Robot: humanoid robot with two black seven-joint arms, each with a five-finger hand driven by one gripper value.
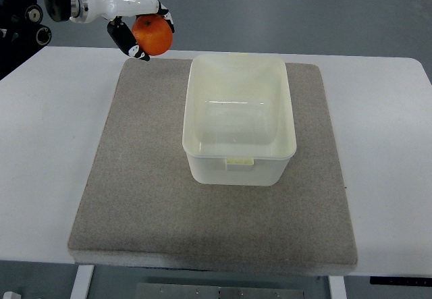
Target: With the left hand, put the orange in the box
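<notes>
Top view: left robot hand (138, 32) grips orange (153, 35); box (239, 149) holds nothing.

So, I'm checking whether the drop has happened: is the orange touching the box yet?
Apart. The top view shows the orange gripped in the left hand, up and left of the box, with grey mat visible between them.

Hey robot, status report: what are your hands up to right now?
Left hand shut on orange, held up beyond mat's far left corner. Box empty, open, centred on mat. Right hand out of view. Path clear.
</notes>
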